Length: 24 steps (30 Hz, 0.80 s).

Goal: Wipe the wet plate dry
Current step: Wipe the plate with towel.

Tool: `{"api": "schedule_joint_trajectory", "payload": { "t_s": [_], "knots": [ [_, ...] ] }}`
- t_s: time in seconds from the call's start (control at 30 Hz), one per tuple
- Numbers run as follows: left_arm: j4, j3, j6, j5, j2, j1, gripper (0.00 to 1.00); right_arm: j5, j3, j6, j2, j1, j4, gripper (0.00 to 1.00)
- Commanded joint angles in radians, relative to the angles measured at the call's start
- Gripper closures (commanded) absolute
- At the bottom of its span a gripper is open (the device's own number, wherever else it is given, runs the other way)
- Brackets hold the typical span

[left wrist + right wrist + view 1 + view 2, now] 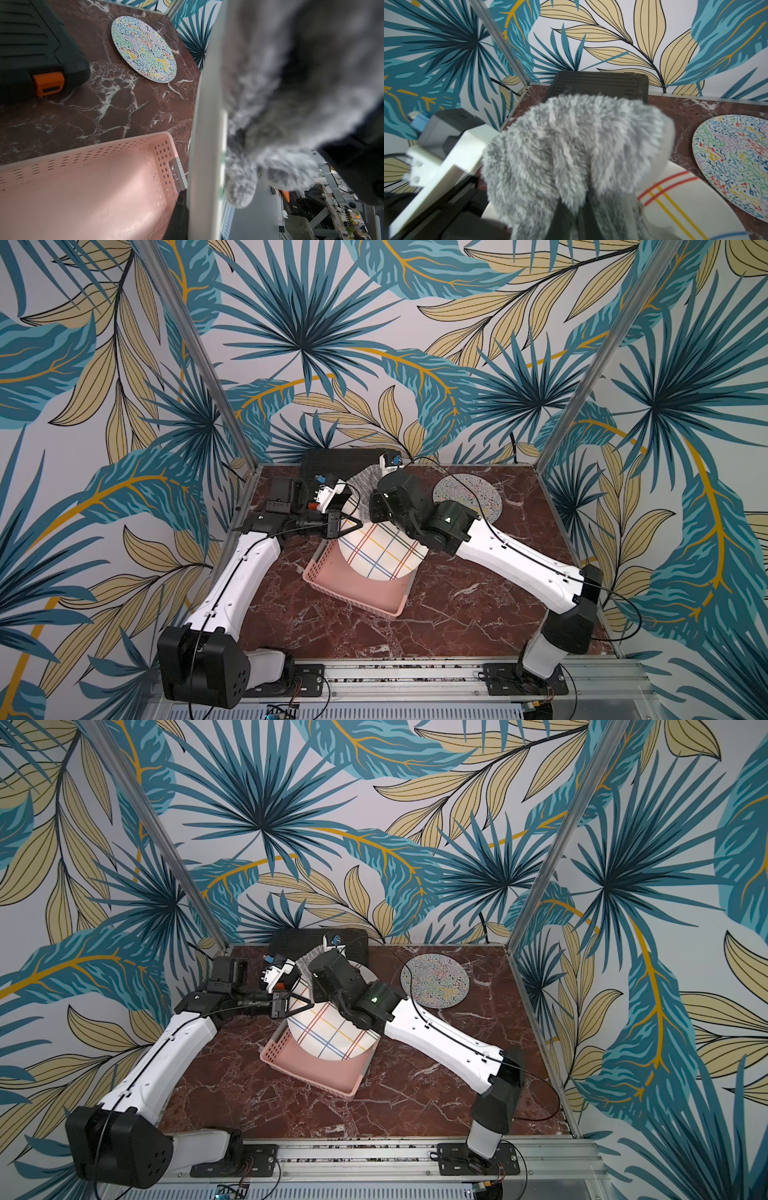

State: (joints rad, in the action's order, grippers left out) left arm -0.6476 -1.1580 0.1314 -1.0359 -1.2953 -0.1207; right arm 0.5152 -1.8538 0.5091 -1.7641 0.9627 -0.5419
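1. My left pincer (351,526) grips the round white striped plate (382,549), tilted over the pink plastic basket (318,562).
2. My right pincer (571,209) squeezes the fluffy grey cloth (571,145) at its far edge.
3. Rub softly, hold tight.

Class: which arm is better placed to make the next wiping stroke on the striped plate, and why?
Right. The right gripper is shut on the grey fluffy cloth, at the far edge of the striped plate. The left gripper grips the plate's rim, holding it tilted over the pink basket.
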Motion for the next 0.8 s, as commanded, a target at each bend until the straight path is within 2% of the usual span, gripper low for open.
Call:
{"api": "schedule_joint_trajectory", "payload": {
  "t_s": [0.0, 0.1, 0.3, 0.4, 0.53, 0.77],
  "knots": [
    [0.024, -0.001, -0.003, -0.057, 0.011, -0.006, 1.0, 0.131, -0.041, 0.018, -0.039, -0.009, -0.089, 1.0],
    [0.028, 0.0, 0.001, -0.06, 0.016, -0.005, 1.0, 0.155, 0.045, 0.073, 0.002, -0.042, -0.096, 1.0],
    [0.035, 0.002, 0.007, -0.065, 0.021, -0.005, 1.0, 0.188, 0.363, 0.144, 0.224, -0.117, -0.019, 1.0],
    [0.041, 0.003, 0.011, -0.068, 0.021, -0.005, 1.0, 0.171, 0.437, 0.15, 0.288, -0.134, -0.001, 1.0],
    [0.046, 0.0, 0.017, -0.069, 0.015, -0.007, 1.0, 0.101, 0.418, 0.137, 0.264, -0.11, 0.021, 1.0],
    [0.043, 0.002, 0.016, -0.059, 0.014, -0.007, 1.0, 0.085, 0.222, 0.05, 0.09, 0.02, 0.035, 1.0]
  ]
}}
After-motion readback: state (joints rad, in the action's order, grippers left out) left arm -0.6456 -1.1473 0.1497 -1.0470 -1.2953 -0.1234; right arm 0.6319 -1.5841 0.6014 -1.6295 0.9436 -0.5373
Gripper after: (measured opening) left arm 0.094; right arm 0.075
